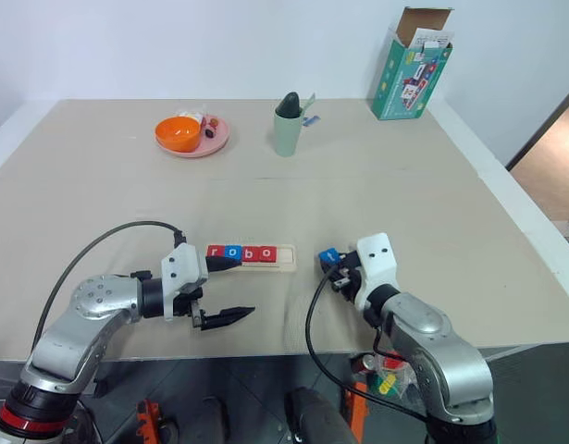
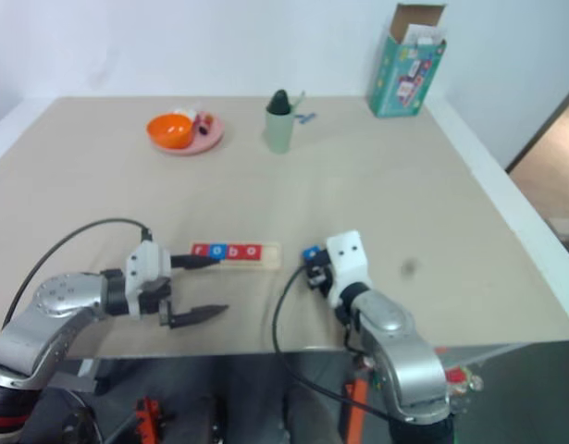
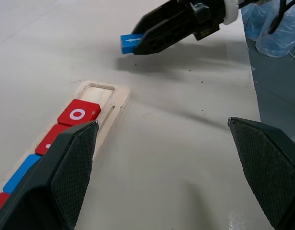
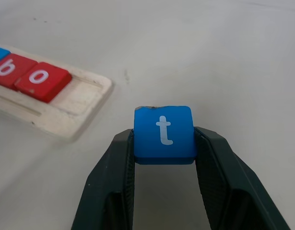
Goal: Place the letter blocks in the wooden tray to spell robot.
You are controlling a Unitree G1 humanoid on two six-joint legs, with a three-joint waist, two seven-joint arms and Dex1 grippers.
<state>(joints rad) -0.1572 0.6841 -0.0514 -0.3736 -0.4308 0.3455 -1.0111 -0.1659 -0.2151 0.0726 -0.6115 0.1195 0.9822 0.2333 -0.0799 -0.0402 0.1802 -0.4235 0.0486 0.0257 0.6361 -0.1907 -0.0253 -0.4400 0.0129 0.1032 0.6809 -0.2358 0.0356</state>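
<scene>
So the blue t block point(image 4: 164, 133) is clamped between the fingers of the right claw point(image 1: 335, 269), held just off the desk point(image 1: 358, 194) a bit to the right of the wooden tray point(image 1: 282, 257). Four letter blocks point(image 1: 241, 252) reading r, o, b, o are already seated in the tray, with the rightmost slot left bare. The left claw point(image 1: 230, 289) is spread wide apart at the tray's near left end, nothing gripped.
</scene>
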